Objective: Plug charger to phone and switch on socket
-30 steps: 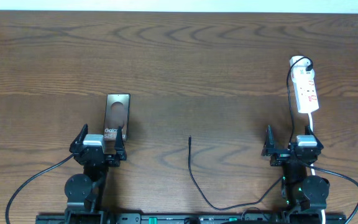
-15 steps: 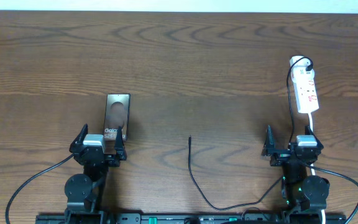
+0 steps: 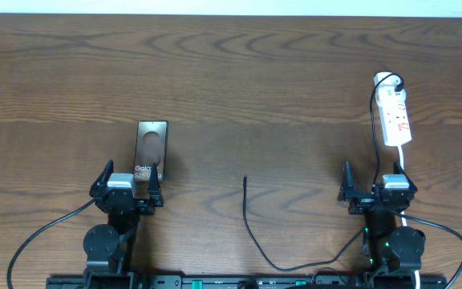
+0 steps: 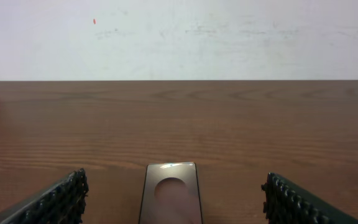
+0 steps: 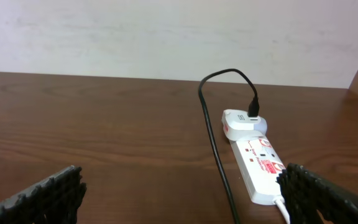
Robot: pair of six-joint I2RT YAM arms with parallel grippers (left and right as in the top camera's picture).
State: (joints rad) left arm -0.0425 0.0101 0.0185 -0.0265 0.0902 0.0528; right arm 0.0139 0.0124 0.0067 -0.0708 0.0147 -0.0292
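The dark phone (image 3: 151,144) lies flat at left centre, its near end below and ahead of the fingertips of my open left gripper (image 3: 127,178). In the left wrist view the phone (image 4: 171,194) appears between the two wide-apart pads, untouched. The charger (image 3: 249,225) is a thin black cable; its plug tip rests on the wood at centre, and it loops toward the front edge. The white socket (image 3: 395,116) lies at the right, just beyond my open right gripper (image 3: 372,183). In the right wrist view the socket (image 5: 257,160) and the charger (image 5: 215,140) lie ahead of the empty pads.
A white adapter (image 5: 242,121) is plugged into the socket's far end with the black cable rising from it. A white cord (image 3: 403,164) leaves the socket toward my right arm. Thick black arm cables curve along the table's front edge.
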